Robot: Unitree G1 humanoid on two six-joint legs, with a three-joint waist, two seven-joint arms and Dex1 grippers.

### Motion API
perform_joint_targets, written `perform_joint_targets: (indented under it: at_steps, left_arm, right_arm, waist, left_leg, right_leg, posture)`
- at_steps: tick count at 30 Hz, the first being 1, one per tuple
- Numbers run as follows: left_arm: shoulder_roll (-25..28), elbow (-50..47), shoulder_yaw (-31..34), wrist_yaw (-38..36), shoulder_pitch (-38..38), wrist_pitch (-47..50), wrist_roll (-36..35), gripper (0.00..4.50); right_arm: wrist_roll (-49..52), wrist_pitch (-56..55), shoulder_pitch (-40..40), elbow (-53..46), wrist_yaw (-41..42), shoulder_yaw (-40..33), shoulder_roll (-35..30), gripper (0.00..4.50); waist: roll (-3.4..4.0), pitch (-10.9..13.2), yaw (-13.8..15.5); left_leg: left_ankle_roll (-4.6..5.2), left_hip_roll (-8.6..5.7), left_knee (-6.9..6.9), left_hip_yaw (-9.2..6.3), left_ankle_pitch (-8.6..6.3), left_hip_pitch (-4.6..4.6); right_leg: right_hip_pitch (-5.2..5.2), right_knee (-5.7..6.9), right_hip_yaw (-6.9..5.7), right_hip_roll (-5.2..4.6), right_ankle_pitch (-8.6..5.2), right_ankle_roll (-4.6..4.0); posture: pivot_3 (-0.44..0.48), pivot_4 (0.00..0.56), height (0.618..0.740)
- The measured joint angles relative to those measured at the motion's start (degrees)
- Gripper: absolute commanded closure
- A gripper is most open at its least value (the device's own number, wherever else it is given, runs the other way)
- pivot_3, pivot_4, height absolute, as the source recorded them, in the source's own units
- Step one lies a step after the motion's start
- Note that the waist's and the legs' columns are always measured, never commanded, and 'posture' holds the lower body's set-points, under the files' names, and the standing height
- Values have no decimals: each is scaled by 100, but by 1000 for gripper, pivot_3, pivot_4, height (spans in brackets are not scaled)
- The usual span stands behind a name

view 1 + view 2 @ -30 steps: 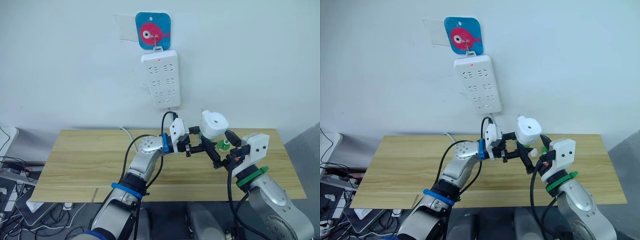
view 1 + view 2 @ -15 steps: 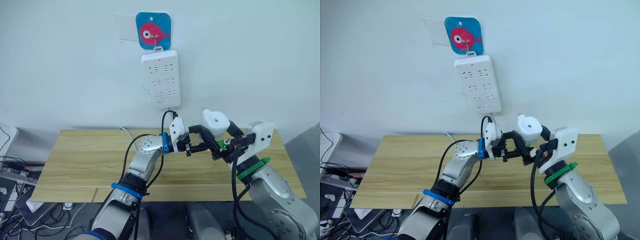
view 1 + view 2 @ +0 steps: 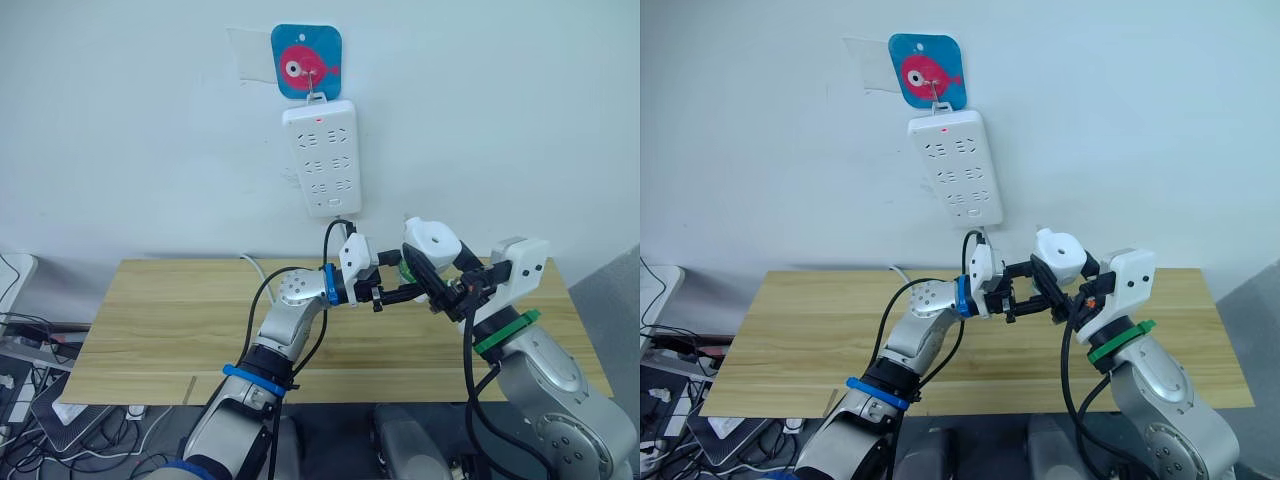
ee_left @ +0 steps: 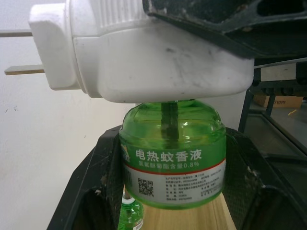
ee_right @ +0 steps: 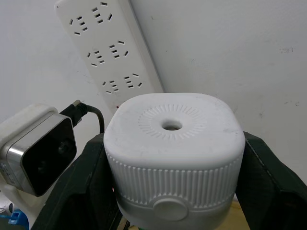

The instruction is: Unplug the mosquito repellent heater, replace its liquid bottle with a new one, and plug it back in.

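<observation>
White plastic heater (image 5: 172, 158), unplugged, held in the air above the wooden table (image 3: 160, 330), well below the power strip (image 3: 322, 157) hanging on the wall. The right gripper (image 5: 175, 191) clamps it, one black finger (image 5: 91, 187) pressed to each ribbed side, vent hole facing the wrist camera. In the left wrist view its two metal prongs (image 4: 21, 51) stick out bare toward the wall.

Beneath the heater sits a green bottle (image 4: 172, 153), its neck meeting the heater's underside and a dark wick visible through the clear green shoulder; the liquid level cannot be told. The left gripper (image 4: 172, 191) has closed on the bottle, a finger (image 4: 96, 187) against each side of the labelled body. The two grippers meet end to end, the left coming in just below the right.

A second green bottle (image 4: 130, 213) stands on the table beyond the left gripper's fingers.
</observation>
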Motion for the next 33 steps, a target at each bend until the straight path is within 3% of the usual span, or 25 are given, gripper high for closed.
perform_joint_targets:
  at_steps: [1, 8, 17, 24, 33]
  left_arm:
    - [0, 0, 0, 1, 0, 0, 0, 2176]
    - [81, -28, 0, -153, -3, 206, -54, 15]
    - [1035, -126, 593, -574, -244, 592, -411, 0]
    - [2009, -1059, 1081, -719, 303, 1590, -908, 0]
    - [2170, -1264, 2219, 540, 422, 1745, -1105, 0]
  right_arm:
    - [-1, -4, 0, 4, 4, -1, 0, 1516]
    - [-46, -28, -4, 57, 8, -74, -20, 1516]
    - [-369, -229, 63, 227, 320, -197, -251, 1516]
    - [-557, -367, 105, 327, 804, -2, -429, 1516]
    - [-667, -440, -19, 493, 1040, 64, -414, 1516]
  waist:
    - [0, 0, 0]
    - [3, -2, 0]
    - [9, -19, 35]
    - [11, -45, 111]
    - [-8, -131, 254]
  left_leg:
    - [0, 0, 0, 0, 0, 0]
    - [0, 0, -1, 0, 0, 1]
    - [-1, 2, -3, -1, 0, 1]
    - [-1, 3, -4, -3, 1, 0]
    - [-2, 2, -7, -3, 0, 0]
  right_leg:
    - [0, 0, 0, 0, 0, 0]
    - [0, 0, 0, 0, 0, 0]
    - [-2, 0, -1, 0, 0, 0]
    - [-3, 0, -4, -4, 0, 0]
    - [-3, -6, -6, -6, 0, 0]
  posture:
    - [-179, 177, 740]
    - [-162, 168, 740]
    - [-116, 154, 740]
    - [-59, 138, 740]
    - [-23, 137, 740]
